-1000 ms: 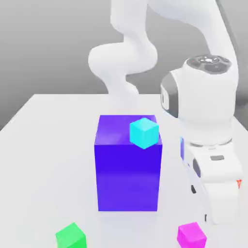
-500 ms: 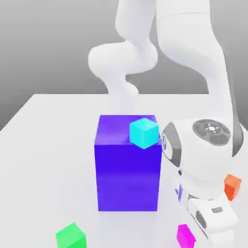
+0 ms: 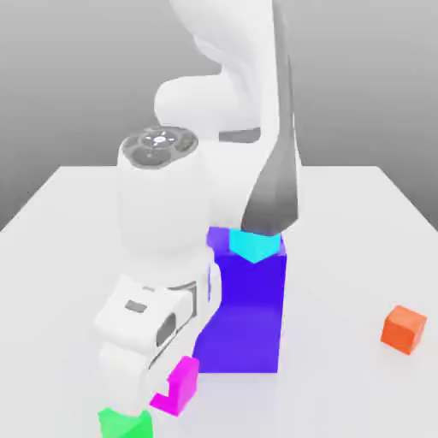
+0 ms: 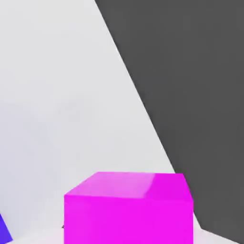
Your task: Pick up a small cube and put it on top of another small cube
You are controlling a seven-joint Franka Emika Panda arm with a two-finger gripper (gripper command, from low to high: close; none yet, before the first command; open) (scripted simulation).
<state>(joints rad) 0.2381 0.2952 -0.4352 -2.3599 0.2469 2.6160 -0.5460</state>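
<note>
Bright even simulator light, soft faint shadows on the white table [image 3: 359, 222], glossy sheen on magenta cube [image 4: 128, 209]

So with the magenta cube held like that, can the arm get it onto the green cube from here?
Probably yes. The gripper is shut on the magenta cube, right beside the green cube, whose top looks bare. The blue-violet block stands behind, not between them.

4 small cubes [image 3: 403, 328], 1 big block [image 3: 248, 316].
</note>
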